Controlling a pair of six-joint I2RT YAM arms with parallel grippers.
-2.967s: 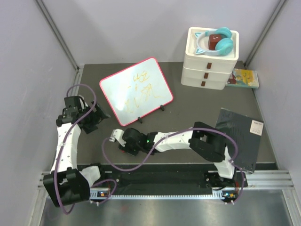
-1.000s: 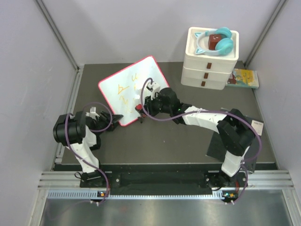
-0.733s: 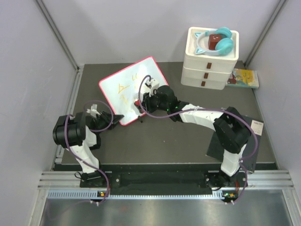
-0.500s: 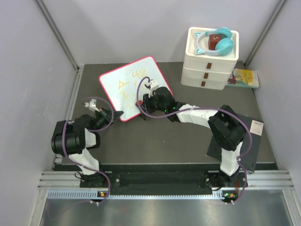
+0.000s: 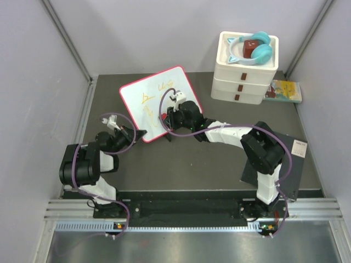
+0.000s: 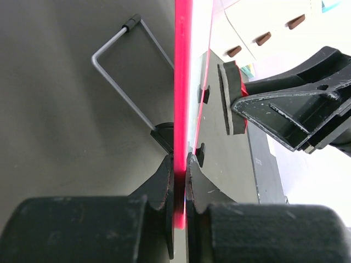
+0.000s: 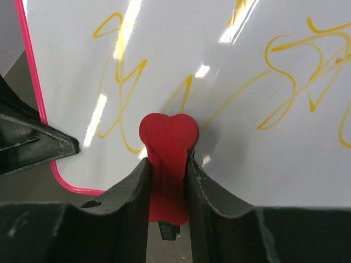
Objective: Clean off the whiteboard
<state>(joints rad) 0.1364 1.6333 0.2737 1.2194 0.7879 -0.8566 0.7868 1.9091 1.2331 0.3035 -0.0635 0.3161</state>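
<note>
The whiteboard point(image 5: 155, 101) stood tilted on its wire stand point(image 6: 123, 82) at the back of the table, left of the drawer stack point(image 5: 245, 76). The left gripper point(image 6: 179, 175) was clamped on the board's red rim at a lower corner, steadying it. The right gripper point(image 7: 167, 164) was closed on a red eraser point(image 7: 167, 137) pressed against the board's face. Yellow scribbles point(image 7: 296, 82) showed on both sides of the eraser, so the wiping looked only partly done, with most of the writing left to clear.
</note>
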